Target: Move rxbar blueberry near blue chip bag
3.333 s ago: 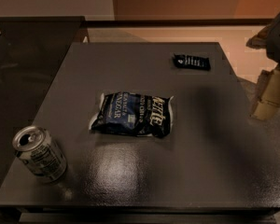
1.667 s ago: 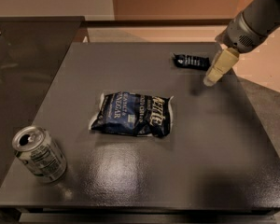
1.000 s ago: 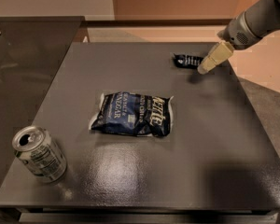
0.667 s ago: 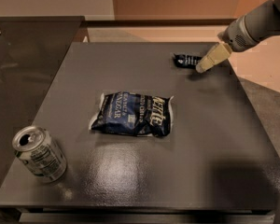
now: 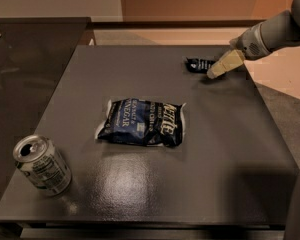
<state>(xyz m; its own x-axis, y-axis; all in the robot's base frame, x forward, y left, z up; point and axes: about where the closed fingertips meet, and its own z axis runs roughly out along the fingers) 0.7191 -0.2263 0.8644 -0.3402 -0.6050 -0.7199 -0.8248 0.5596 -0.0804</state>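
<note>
The rxbar blueberry (image 5: 198,64), a small flat dark wrapper with white lettering, lies at the far right of the dark table (image 5: 225,149). The blue chip bag (image 5: 141,122), large and crinkly with white Kettle lettering, lies flat near the table's middle. My gripper (image 5: 213,73) comes in from the upper right on a grey arm (image 5: 275,31). Its cream tip is over the right end of the bar and hides that end.
A silver drink can (image 5: 41,164) stands upright at the front left of the table. A darker counter (image 5: 25,69) adjoins the table on the left. Orange-tan floor (image 5: 285,69) lies beyond the table's right edge.
The gripper has swung in from the right edge and come down to the bar's right end. The bar, the bag and the can have not moved.
</note>
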